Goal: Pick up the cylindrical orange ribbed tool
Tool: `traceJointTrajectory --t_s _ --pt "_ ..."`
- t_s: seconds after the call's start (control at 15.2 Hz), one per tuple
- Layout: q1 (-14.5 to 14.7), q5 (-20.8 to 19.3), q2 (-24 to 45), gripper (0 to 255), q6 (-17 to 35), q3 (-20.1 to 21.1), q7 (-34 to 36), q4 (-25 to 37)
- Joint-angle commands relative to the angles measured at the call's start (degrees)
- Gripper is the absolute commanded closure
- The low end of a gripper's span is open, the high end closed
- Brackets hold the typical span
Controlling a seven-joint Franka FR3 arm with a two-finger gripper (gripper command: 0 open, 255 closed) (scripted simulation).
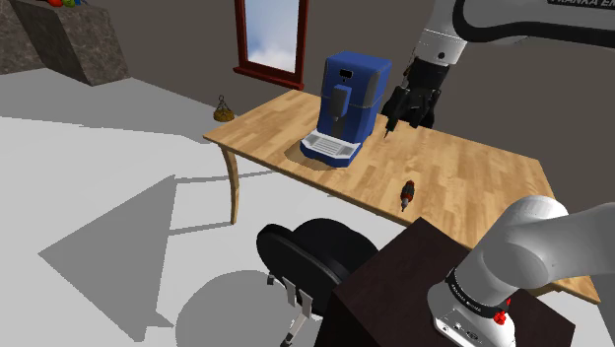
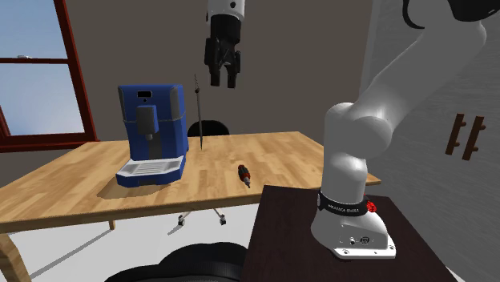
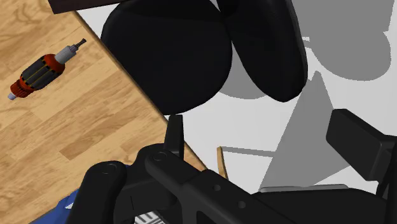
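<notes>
The orange and black ribbed tool (image 1: 405, 193) lies on its side on the wooden worktop (image 1: 473, 163), near the edge that is next to the dark stand (image 1: 394, 286). The gripper (image 2: 223, 82) hangs in the air over the worktop, near the blue coffee machine (image 2: 152, 128) (well apart from the tool). Its two fingers stand apart and hold nothing. A black chair (image 1: 317, 251) stands on the floor beside the worktop.
</notes>
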Motion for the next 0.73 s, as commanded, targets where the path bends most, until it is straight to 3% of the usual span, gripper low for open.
traceJointTrajectory --t_s 0.0,0.66 --pt "0.0 0.0 0.0 0 0.0 0.0 0.0 0.0" --pt "-5.79 -2.67 2.43 0 15.93 -8.96 -4.82 -12.3"
